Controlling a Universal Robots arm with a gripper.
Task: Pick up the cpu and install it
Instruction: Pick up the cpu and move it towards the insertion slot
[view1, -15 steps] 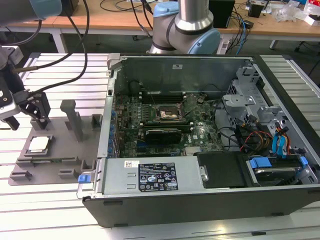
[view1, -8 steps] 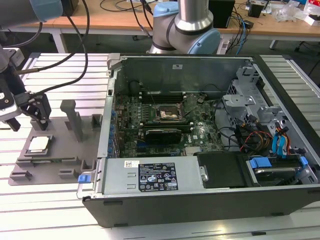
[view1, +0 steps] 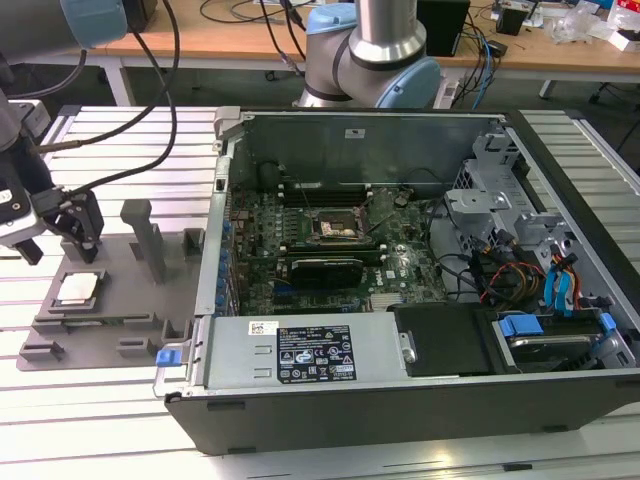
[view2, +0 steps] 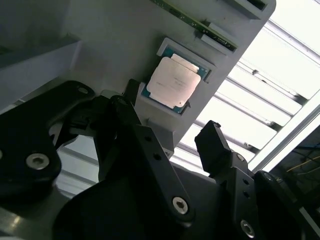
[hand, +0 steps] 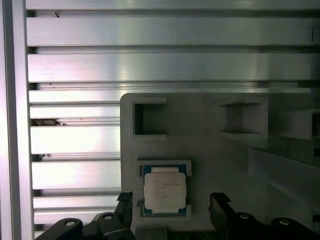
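The cpu (view1: 77, 288) lies in the grey tray (view1: 122, 300) at the exterior view's left. The gripper (view1: 57, 248) hovers over it with fingers spread wide and empty. The chip is likely light, stiff and fragile: best gripped by opposite edges.

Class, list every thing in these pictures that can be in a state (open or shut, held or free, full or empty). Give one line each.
cpu: lying flat in its recess, not held.
pincer: open, above the cpu, holding nothing.
grey tray: flat on the slatted table, carrying the cpu.
computer case: lying open, side cover off.
socket: no chip seated in it, as far as shows.
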